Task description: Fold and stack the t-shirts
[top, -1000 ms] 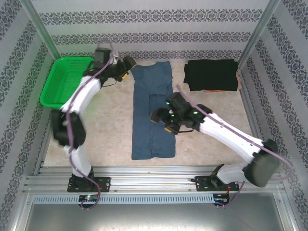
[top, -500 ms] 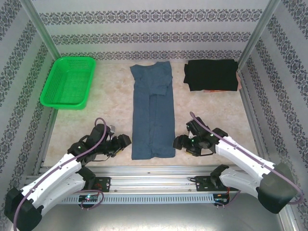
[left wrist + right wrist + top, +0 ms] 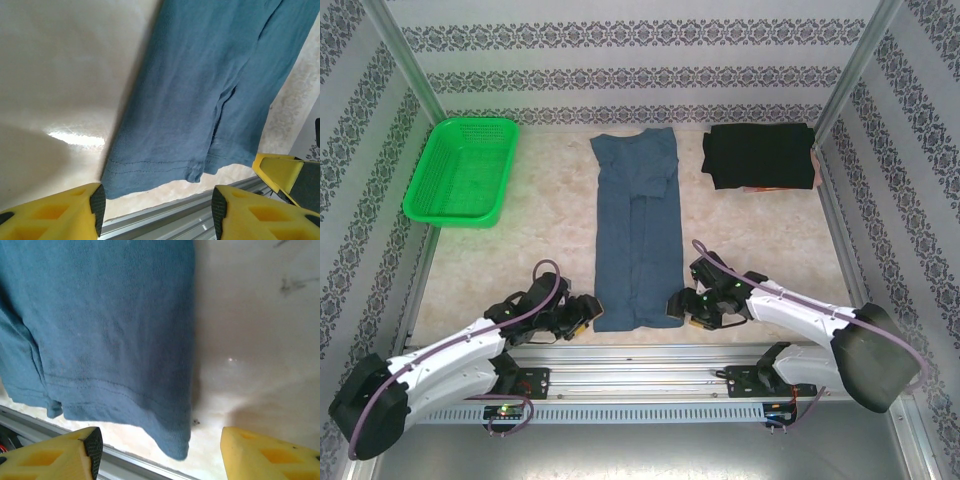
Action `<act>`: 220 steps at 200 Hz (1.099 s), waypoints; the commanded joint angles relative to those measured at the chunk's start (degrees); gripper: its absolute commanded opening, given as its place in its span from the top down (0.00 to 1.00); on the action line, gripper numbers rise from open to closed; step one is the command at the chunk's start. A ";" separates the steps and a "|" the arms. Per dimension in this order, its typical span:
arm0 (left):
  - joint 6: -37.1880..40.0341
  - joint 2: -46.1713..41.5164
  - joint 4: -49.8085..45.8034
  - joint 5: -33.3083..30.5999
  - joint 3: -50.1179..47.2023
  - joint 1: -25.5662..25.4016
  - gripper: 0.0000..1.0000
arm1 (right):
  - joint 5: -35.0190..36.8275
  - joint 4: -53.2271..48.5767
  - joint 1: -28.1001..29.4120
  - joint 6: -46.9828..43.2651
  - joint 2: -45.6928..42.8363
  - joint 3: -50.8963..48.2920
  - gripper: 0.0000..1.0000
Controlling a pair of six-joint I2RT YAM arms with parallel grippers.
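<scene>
Position has been shifted: left hand (image 3: 582, 313) and right hand (image 3: 678, 305) are now set at the near corners of the blue shirt (image 3: 638, 240) on the table (image 3: 550, 220). Both are held apart, nothing gripped yet.

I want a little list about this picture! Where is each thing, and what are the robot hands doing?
blue t-shirt: folded into a long strip, lying flat in the centre
black t-shirt: folded, far right corner
green basket: far left corner
left gripper: open, at the blue t-shirt's near left corner
right gripper: open, at its near right corner
grasp: neither holds cloth yet
</scene>
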 commanded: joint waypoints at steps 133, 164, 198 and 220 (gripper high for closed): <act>-1.06 19.00 11.88 -5.14 5.26 -5.29 0.85 | -0.74 4.33 1.39 -0.06 7.28 3.48 0.76; -0.08 11.38 3.53 -7.35 5.01 -5.34 1.00 | -0.43 3.20 1.26 -0.31 6.82 3.90 0.98; -0.44 3.34 -2.63 -8.31 3.48 -5.84 1.00 | 0.01 -1.49 1.30 -0.24 3.81 4.28 1.00; -1.17 0.57 -6.10 -9.05 3.35 -7.82 1.00 | 0.47 -4.92 1.89 1.93 -0.57 3.52 1.00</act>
